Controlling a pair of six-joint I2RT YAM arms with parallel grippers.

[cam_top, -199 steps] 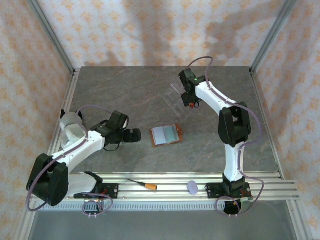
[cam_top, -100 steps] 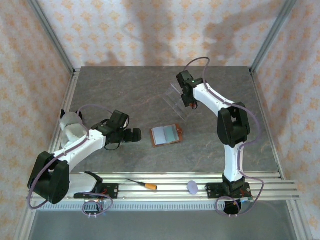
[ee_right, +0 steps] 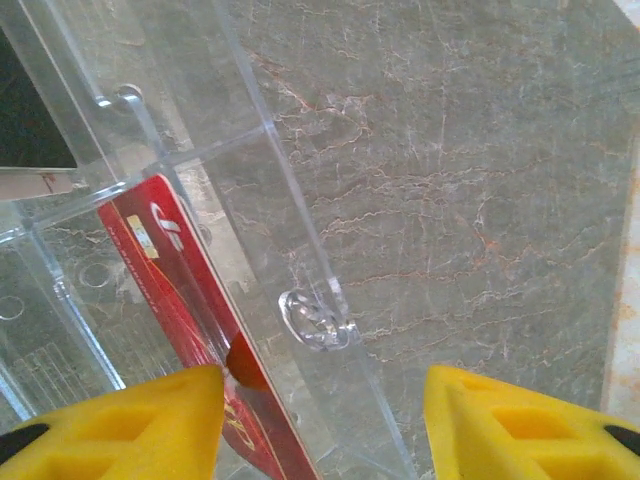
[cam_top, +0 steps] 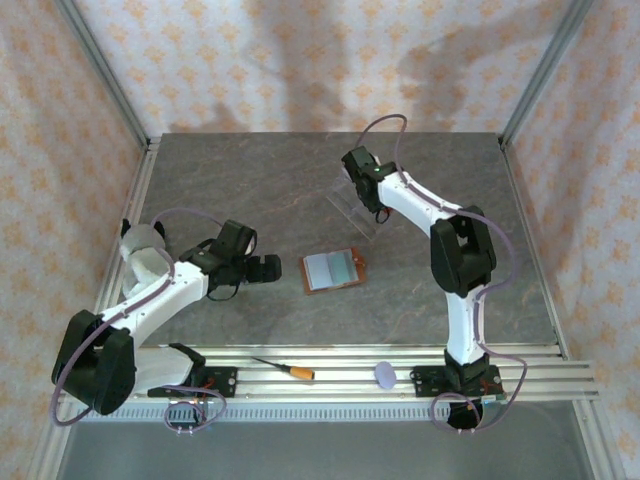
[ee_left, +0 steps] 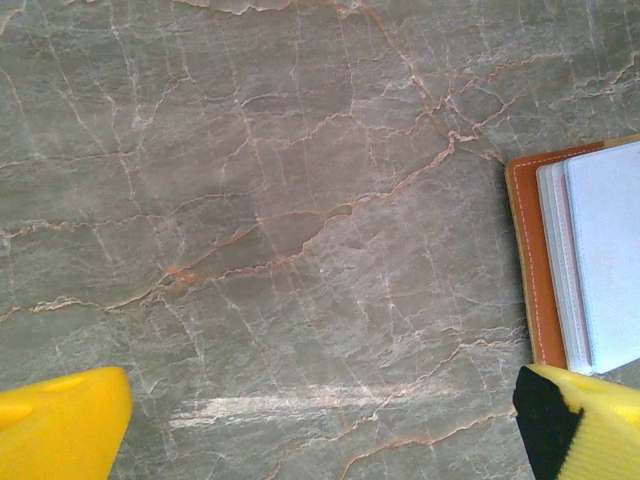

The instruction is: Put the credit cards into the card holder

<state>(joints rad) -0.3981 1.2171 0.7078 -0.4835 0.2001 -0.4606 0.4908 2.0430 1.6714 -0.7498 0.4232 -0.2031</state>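
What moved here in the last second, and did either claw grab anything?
The right claw swung left and a little farther back over the clear tray. It is open and grips nothing; the red card sits in the tray beside one finger. The left claw, also open, and the opened card holder stayed put.

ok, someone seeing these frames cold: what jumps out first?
The red card stands out most, tilted inside the clear tray at the far side of the table, with the open right gripper hanging right over it. Next comes the brown card holder, lying open at the table's centre with its pale pockets up. The open left gripper sits beside it.
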